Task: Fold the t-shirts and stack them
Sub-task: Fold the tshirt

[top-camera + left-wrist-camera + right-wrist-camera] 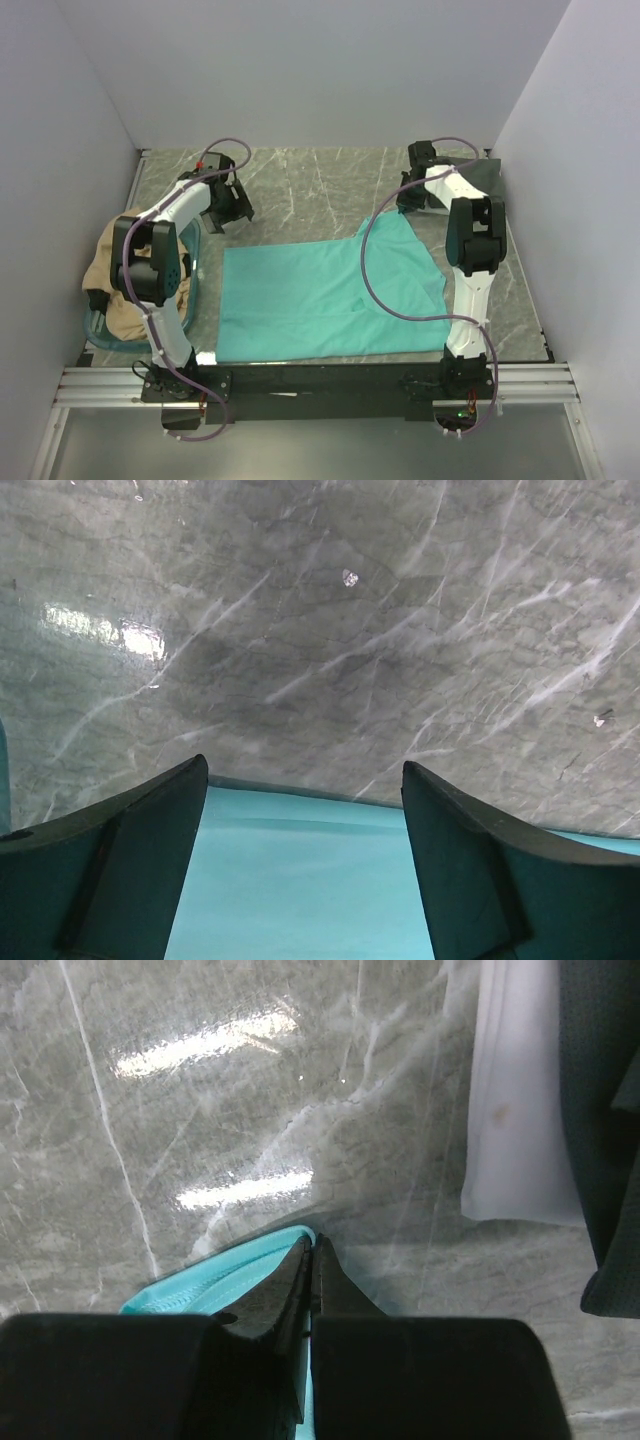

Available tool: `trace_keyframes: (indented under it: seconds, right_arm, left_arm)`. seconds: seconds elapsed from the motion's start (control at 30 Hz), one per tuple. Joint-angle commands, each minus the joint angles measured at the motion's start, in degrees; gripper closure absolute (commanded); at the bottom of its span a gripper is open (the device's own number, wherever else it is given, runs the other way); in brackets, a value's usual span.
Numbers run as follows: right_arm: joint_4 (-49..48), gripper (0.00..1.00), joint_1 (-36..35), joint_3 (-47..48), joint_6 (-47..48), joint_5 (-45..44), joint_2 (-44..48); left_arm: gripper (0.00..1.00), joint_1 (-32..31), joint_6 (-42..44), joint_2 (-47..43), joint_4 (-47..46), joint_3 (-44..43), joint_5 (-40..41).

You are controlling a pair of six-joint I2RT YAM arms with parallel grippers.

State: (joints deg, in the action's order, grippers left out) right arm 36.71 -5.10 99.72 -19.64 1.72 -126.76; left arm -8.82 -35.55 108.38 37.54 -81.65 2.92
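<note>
In the top view, at the left of the frame, the left arm (150, 265) covers the middle of the tan t-shirt (103, 270) and most of the basket (193, 250). At upper right, the right arm (468, 235) hides part of the dark grey t-shirt (487, 178). In the right wrist view, the white t-shirt (515, 1110) runs off the top edge.
</note>
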Motion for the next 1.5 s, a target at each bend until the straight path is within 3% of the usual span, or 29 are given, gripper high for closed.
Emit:
trace_keyframes:
  seconds: [0.0, 0.47, 0.8, 1.03, 1.47]
  right_arm:
    - [0.3, 1.0, 0.6, 0.0, -0.1, 0.0, 3.6]
    - [-1.0, 1.0, 0.6, -3.4, -0.6, 0.5, 5.9]
    - [1.0, 1.0, 1.8, -1.4, -1.3, -1.6, 4.6]
    - [0.7, 1.0, 4.8, -1.2, -1.7, -1.9, 4.6]
    - [0.4, 1.0, 4.8, -2.2, -1.9, 0.3, 5.0]
  left_arm:
    - [0.16, 0.1, 1.4, 0.4, -0.9, -1.9, 0.2]
    - [0.22, 1.2, 0.8, 3.7, -0.9, -2.9, -0.1]
    - [0.25, 0.0, -3.0, -3.9, -2.6, 6.2, 3.4]
    - [0.25, -1.6, -2.3, -3.1, -1.1, 5.0, 5.3]
    - [0.35, -2.9, -1.9, 3.0, -1.5, 1.1, 4.3]
